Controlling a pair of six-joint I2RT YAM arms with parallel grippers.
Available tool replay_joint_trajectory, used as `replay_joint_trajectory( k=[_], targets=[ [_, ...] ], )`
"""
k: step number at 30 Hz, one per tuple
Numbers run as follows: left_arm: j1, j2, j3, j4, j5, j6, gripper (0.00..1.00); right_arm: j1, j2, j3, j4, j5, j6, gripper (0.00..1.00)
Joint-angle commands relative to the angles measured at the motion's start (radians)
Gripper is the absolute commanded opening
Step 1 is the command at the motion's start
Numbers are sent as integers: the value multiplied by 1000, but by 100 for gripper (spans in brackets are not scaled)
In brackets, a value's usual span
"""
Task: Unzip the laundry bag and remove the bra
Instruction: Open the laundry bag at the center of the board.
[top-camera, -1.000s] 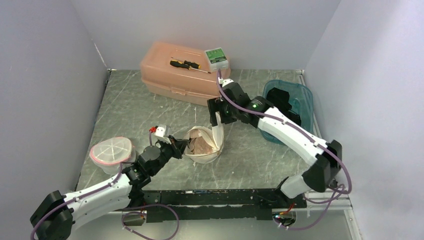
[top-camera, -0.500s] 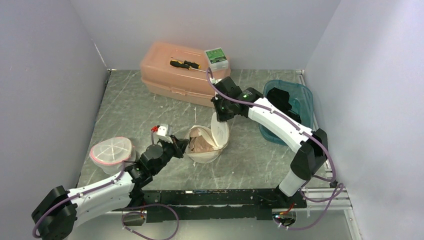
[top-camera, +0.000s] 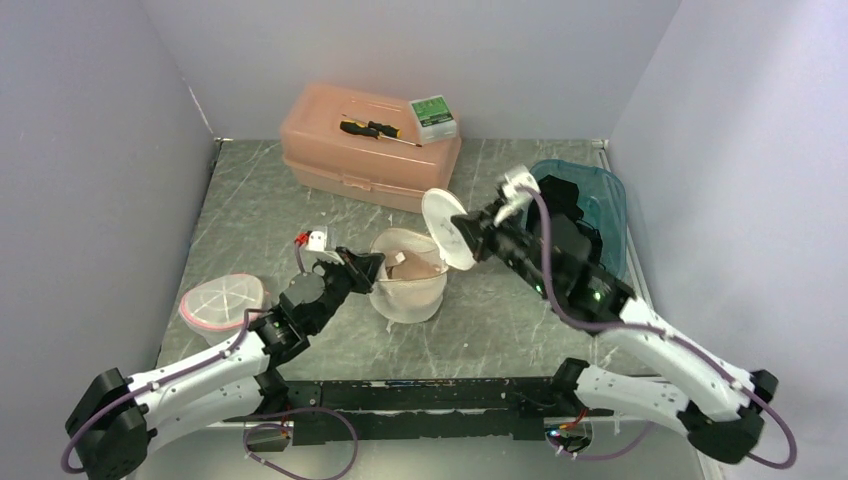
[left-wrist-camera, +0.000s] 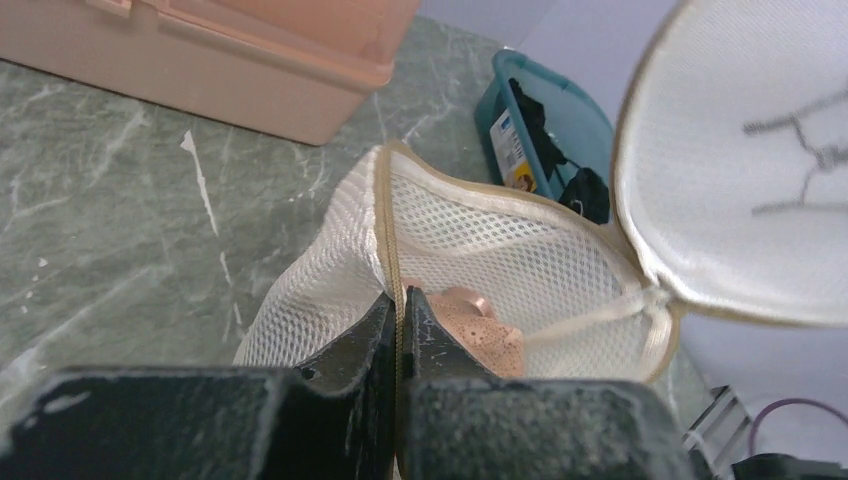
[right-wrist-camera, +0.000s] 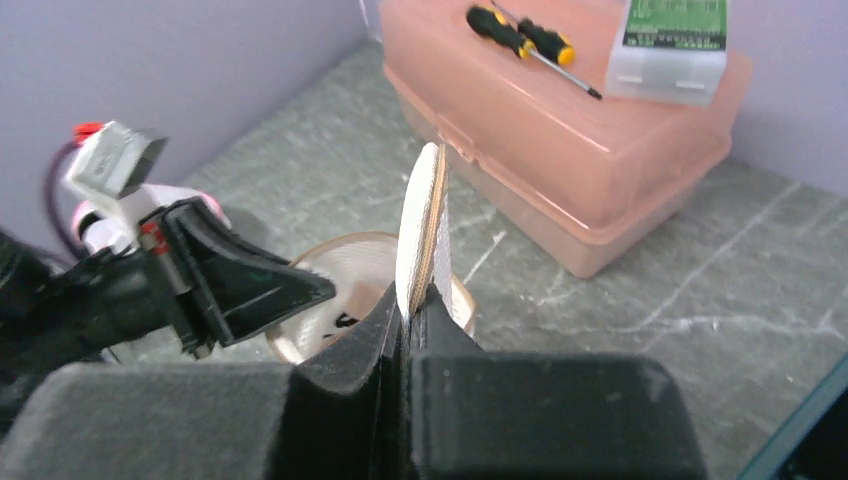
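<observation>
The white mesh laundry bag (top-camera: 408, 292) stands open at the table's middle. Its round lid (top-camera: 447, 228) is swung up and to the right, joined at one side. My left gripper (top-camera: 373, 268) is shut on the bag's near-left rim, the tan zipper tape (left-wrist-camera: 386, 215) pinched between the jaws (left-wrist-camera: 400, 298). My right gripper (top-camera: 472, 236) is shut on the lid's edge; in the right wrist view the lid (right-wrist-camera: 422, 225) stands edge-on above the jaws (right-wrist-camera: 408, 298). The peach bra (left-wrist-camera: 472, 326) lies inside the bag, partly hidden by the mesh wall.
A peach toolbox (top-camera: 365, 142) sits at the back with a screwdriver (top-camera: 375, 128) and a small green-topped box (top-camera: 433, 113) on it. A teal bin (top-camera: 598, 205) with dark items stands at the right. A round pink-rimmed container (top-camera: 222, 303) sits near the left arm.
The right gripper shut on the lid's edge and swung the lid up and right. The right arm rose. The bag's body now stands taller, held at the rim by the left gripper.
</observation>
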Motion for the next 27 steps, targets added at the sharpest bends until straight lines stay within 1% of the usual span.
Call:
replay_joint_trajectory(
  k=[1,3,5,7,11,12,13,15,16,18,22,24,27],
  targets=[
    [-4,28,37,59,-29,-101,8,74,-153,-283,458,126,-69,0],
    [-3,47,34,20,-11,-154,12,101,-205,-385,525,134,-62,0],
    [-4,48,43,-77,9,-205,19,136,-255,-470,572,139,-58,0],
    [-4,31,69,-239,20,-260,32,162,-302,-534,580,122,-63,0],
    [-3,-24,166,-590,0,-322,69,194,-359,-598,536,108,-67,0],
    [-4,-36,192,-688,-7,-323,75,196,-370,-602,522,105,-67,0],
    [-3,-48,220,-750,-15,-317,80,198,-378,-604,509,98,-68,0],
    [-4,-58,281,-837,-26,-278,89,199,-393,-604,481,89,-66,0],
    [-4,-54,320,-865,-25,-238,92,198,-399,-603,468,84,-64,0],
    [-2,-14,404,-924,-16,-169,93,199,-409,-601,451,77,-60,0],
    [10,169,601,-1064,53,-34,93,200,-416,-595,420,74,-58,0],
    [23,287,694,-1129,108,19,90,199,-417,-592,405,74,-58,0],
    [44,394,754,-1187,151,41,86,199,-420,-586,393,72,-57,0]
  ],
)
